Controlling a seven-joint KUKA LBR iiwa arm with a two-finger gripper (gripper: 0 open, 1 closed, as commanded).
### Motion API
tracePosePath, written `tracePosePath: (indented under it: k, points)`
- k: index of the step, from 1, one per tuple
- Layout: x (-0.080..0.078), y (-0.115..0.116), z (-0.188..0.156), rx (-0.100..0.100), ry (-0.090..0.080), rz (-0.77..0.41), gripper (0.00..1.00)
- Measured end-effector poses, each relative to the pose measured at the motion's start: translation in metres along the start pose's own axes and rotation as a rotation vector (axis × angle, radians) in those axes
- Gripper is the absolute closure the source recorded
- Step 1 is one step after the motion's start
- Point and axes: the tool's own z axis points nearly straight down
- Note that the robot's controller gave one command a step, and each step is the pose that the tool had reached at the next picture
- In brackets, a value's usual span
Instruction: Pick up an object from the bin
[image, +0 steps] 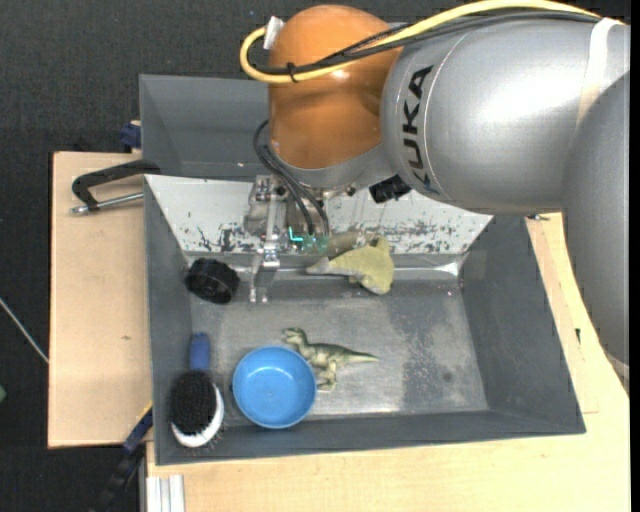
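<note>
Five things lie unpicked in the bin (520, 330): the gripper (292, 275) is down, fingers (260, 280) apart and empty, a crumpled yellow piece (365, 265) just beside them.

Gripper (264, 272) low at the back wall of the bin (520, 330), between black cap (212, 281) and yellowish rag (362, 266); dinosaur (325, 355), blue bowl (273, 388) near front.

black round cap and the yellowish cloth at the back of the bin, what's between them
The robot's gripper stands between the black cap and the yellowish cloth, in the camera view; otherwise bare bin floor.
</note>
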Motion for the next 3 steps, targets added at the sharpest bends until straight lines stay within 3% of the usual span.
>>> tracePosePath:
  k: [1, 2, 3]
  points:
    - [0.015, 0.006, 0.117, -0.001, -0.018, -0.072, 0.0]
    - [0.032, 0.028, 0.12, 0.001, -0.012, -0.379, 0.0]
    - [0.022, 0.03, 0.165, 0.001, -0.004, -0.458, 0.0]
